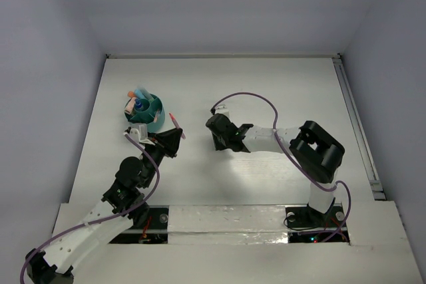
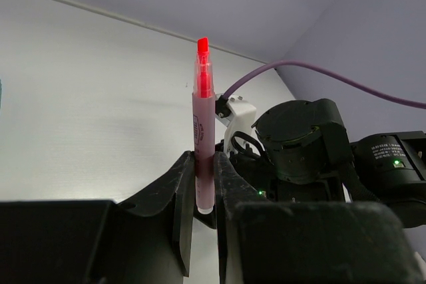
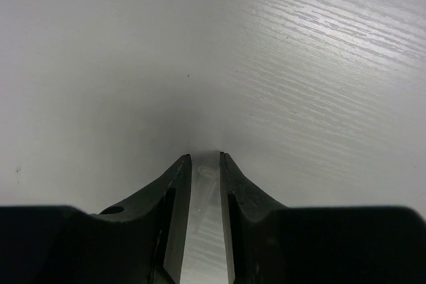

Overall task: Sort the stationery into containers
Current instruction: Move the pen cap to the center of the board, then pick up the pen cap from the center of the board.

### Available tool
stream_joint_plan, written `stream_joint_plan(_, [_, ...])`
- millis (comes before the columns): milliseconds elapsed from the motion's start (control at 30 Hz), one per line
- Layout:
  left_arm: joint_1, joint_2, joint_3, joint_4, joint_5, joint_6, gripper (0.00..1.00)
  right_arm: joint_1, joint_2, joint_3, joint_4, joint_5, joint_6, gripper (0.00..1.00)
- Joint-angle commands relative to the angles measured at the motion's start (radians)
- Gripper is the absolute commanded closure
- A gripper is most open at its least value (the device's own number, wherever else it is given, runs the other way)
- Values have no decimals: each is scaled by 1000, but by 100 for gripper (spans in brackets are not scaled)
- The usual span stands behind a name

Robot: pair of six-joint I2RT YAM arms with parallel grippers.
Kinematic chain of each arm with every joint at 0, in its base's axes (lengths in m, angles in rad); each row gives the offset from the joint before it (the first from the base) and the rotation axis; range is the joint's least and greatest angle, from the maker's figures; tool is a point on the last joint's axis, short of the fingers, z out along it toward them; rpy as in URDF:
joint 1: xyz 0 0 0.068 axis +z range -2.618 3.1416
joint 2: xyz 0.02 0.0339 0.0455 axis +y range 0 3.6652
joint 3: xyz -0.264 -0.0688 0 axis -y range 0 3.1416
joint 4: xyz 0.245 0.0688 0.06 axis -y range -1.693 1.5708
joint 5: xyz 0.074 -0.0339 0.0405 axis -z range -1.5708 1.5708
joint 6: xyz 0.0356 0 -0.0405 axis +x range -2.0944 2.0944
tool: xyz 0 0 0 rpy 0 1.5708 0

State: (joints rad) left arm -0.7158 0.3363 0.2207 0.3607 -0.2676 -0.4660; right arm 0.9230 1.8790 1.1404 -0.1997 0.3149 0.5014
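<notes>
My left gripper point(image 1: 170, 140) point(image 2: 204, 159) is shut on a pink pen point(image 1: 176, 124) point(image 2: 203, 131) near its lower end. The pen stands up out of the fingers, red tip uppermost, held off the table just right of the round teal pot point(image 1: 157, 115). The pot holds several pieces of stationery, among them a white blue-capped tube point(image 1: 140, 101) and pink and orange pens. My right gripper point(image 1: 217, 139) point(image 3: 205, 157) is at the middle of the table, fingertips low over the surface. Its jaws stand a narrow gap apart with a small clear, cap-like piece between them.
The white table point(image 1: 266, 84) is walled by grey panels at the back and both sides. A metal rail point(image 1: 356, 124) runs along its right edge. The right arm with its purple cable point(image 2: 313, 71) fills the right of the left wrist view.
</notes>
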Motion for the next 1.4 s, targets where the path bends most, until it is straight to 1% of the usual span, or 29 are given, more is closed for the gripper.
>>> stream_joint_plan(0, [6,-11,-7,32,-10,0,100,2,45,-30,-139,-10,8,70])
stream_joint_plan(33, [6,-10,-7,32,-10,0,100,2,39,-34,-141,-11,9,68])
stream_joint_plan(67, [6,-10,-7,34,-10,0,100,2,35,-39,-141,-13,11,62])
stream_joint_plan(167, [6,-5,-6,35,-10,0,100,2,28,-53,-148,-5,19,56])
stream_joint_plan(333, [6,1,-7,40,-9,0,100,11,0,-70,-156,1,25,56])
stream_joint_plan(467, [6,-2,-7,37,-10,0,100,11,-1,-73,-152,-19,28,65])
stream_joint_plan(500, [6,-2,-7,37,-12,0,100,11,5,-73,-152,-20,29,65])
stream_joint_plan(567, [6,-3,-7,35,-12,0,100,20,9,-70,-150,-23,31,69])
stream_joint_plan(633, [6,-5,-7,35,-12,0,100,20,17,-68,-147,-26,31,69])
stream_joint_plan(733, [6,-2,-6,37,-10,0,100,20,29,-62,-147,-28,28,77])
stream_joint_plan(767, [6,0,-7,38,-9,0,100,20,29,-61,-147,-27,26,82])
stream_joint_plan(867, [6,7,-9,41,-7,0,100,20,23,-59,-153,-17,25,86])
stream_joint_plan(933, [6,10,-9,43,-5,0,100,20,16,-65,-158,-13,23,98])
stream_joint_plan(967, [6,15,-9,47,-4,0,100,20,11,-70,-156,-5,22,100])
stream_joint_plan(1067, [6,30,-12,61,5,-3,100,20,-32,-97,-123,4,25,100])
stream_joint_plan(1100, [6,36,-14,67,16,-6,100,20,-68,-105,-110,4,23,100])
stream_joint_plan(1167, [6,62,-20,99,39,-11,100,20,-118,-131,-41,13,11,100])
stream_joint_plan(1200, [6,73,-24,118,85,-11,100,20,-176,-140,20,15,-6,100])
stream_joint_plan(1267, [6,114,-30,179,145,-8,100,20,-237,-157,92,9,-30,100])
stream_joint_plan(1300, [6,125,-34,205,219,-3,100,20,-268,-171,161,9,-44,100])
stream_joint_plan(1367, [6,162,-35,272,305,19,100,20,-354,-177,218,33,-76,100])
